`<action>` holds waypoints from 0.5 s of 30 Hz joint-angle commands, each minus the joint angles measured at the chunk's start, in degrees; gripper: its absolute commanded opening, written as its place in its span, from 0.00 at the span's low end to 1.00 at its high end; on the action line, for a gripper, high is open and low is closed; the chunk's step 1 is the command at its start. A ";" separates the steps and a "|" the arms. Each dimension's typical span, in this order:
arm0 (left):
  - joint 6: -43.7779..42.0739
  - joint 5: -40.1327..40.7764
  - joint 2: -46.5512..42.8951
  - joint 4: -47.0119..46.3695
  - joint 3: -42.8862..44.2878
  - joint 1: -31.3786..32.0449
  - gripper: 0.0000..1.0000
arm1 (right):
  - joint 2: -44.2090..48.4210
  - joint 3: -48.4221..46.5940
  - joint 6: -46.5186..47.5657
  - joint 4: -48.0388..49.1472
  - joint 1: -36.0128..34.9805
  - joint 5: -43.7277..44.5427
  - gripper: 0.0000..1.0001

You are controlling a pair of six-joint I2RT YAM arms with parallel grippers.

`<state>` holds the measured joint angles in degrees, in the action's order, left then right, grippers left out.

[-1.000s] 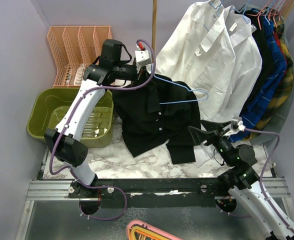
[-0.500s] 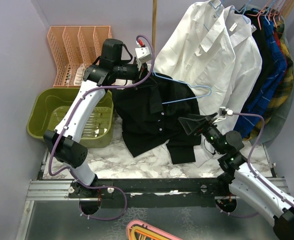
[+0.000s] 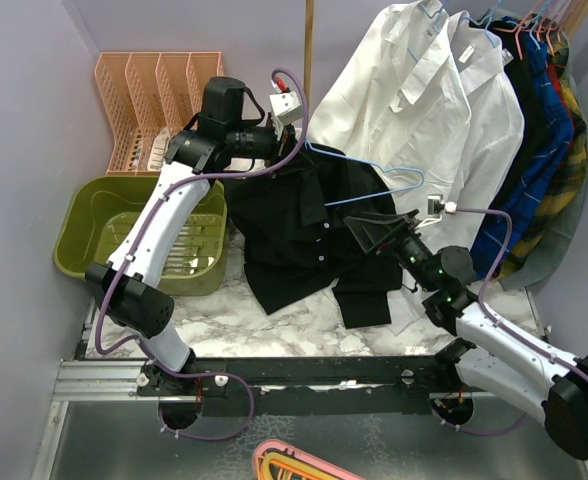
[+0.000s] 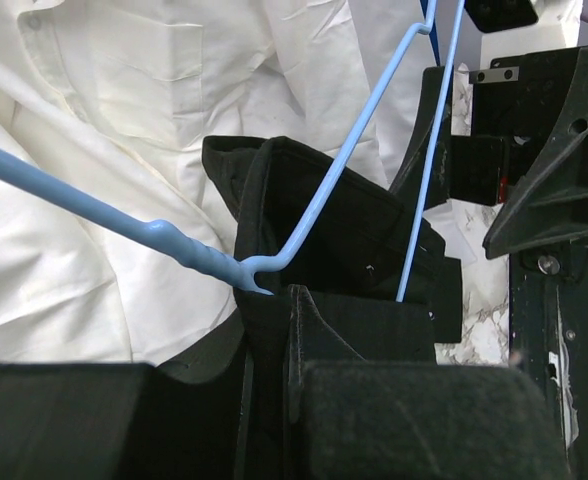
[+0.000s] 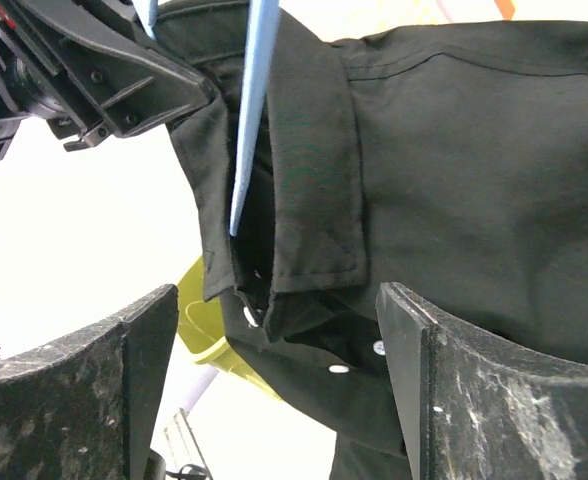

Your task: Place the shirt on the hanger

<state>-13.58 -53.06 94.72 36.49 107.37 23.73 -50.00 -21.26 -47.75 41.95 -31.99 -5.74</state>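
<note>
Left gripper [image 4: 272, 310] jaws are clamped on the collar of the soft black button-up shirt [image 3: 294, 225], whose hem reaches the marble counter [image 3: 224, 320]. The thin light-blue wire hanger [image 4: 74, 195] enters the collar opening (one arm only). Right gripper [image 5: 277, 300] jaws stand wide, facing the collar.

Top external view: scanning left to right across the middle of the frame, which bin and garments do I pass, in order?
From the left: olive-green basin → black shirt → white shirts → blue plaid garments.
</note>
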 commanded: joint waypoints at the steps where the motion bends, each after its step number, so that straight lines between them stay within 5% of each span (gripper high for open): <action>1: 0.84 0.50 -2.24 -2.21 0.03 0.36 0.00 | -3.18 -3.14 0.08 4.36 -3.16 1.27 0.77; 5: 0.75 0.58 -2.42 -2.23 0.03 0.42 0.00 | -6.43 -3.88 1.42 5.50 -5.82 4.00 0.59; 11: 0.07 0.63 -2.88 -1.57 0.12 0.42 0.00 | -7.51 -2.13 2.28 6.20 -6.33 9.95 0.07; 15: -1.37 0.47 -2.83 -0.31 0.73 0.41 0.00 | -4.03 1.16 2.67 6.97 -6.30 17.21 0.01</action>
<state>-13.69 -52.88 94.70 36.47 107.28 23.75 -57.34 -23.14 -46.17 45.67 -38.04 1.80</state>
